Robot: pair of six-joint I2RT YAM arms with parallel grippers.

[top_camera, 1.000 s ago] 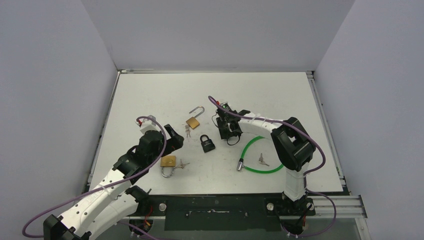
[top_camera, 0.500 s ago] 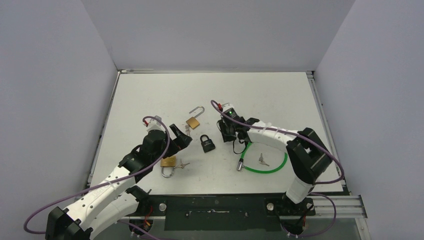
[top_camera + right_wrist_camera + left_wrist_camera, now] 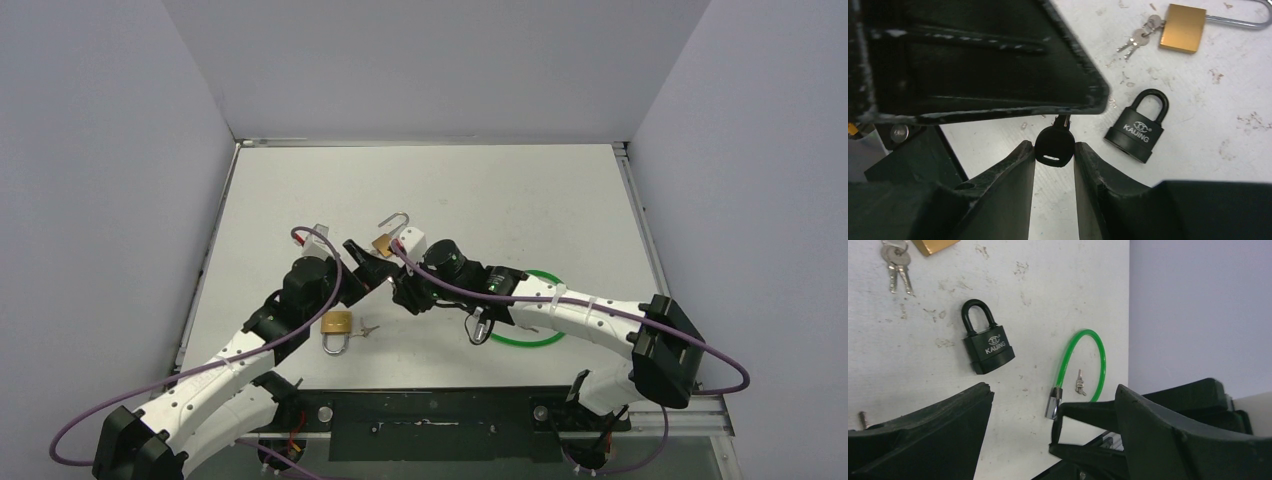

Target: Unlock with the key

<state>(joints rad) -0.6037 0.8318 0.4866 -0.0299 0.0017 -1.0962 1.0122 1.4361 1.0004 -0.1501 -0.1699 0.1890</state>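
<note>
White bench (image 3: 520,200), two arms meeting near centre.
Left arm (image 3: 230,355): reaches from 7 o'clock corner; left tool (image 3: 366,265) with fingers spread, nothing between them.
Right arm (image 3: 580,315): stretched low from 5 o'clock corner; right tool (image 3: 405,292) just at 4 o'clock of left tool, gripping a black-headed key.
Brass padlock (image 3: 384,243), shackle swung open: 12 o'clock of both tools.
Second brass padlock (image 3: 337,323): 7 o'clock of left tool; keys (image 3: 368,328) at its 3 o'clock.
Green cable loop (image 3: 525,342): partly under right arm.

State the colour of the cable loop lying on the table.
The cable loop is bright green, clearest in the left wrist view.
</note>
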